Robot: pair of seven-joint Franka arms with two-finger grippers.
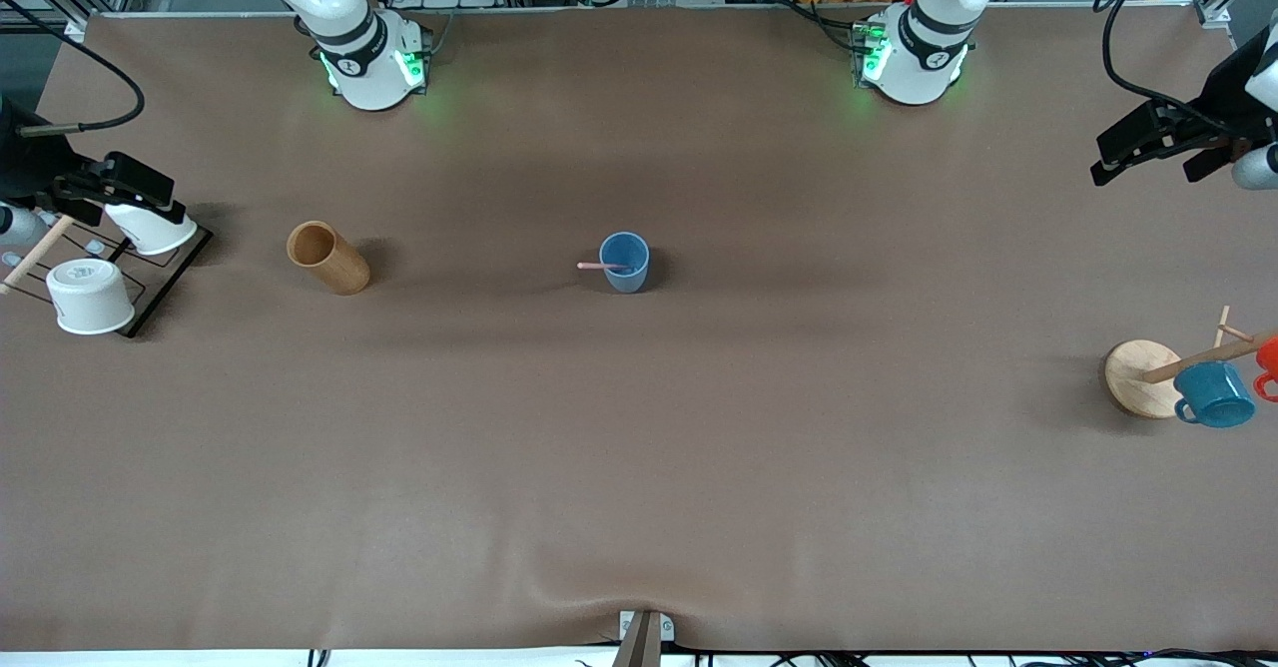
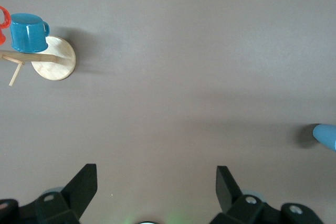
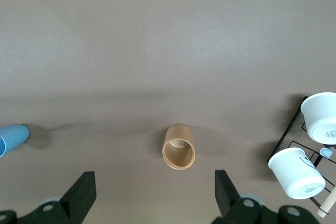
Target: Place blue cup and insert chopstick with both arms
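The light-blue cup stands upright near the middle of the table. The pale pink chopstick leans inside it, its end sticking out over the rim toward the right arm's end. An edge of the cup shows in the left wrist view and in the right wrist view. My left gripper hangs open and empty above the left arm's end of the table. My right gripper hangs open and empty over the right arm's end, near the wooden cylinder.
A brown wooden cylinder stands upright between the cup and a black rack with white cups. A wooden mug tree with a teal mug and a red one stands at the left arm's end.
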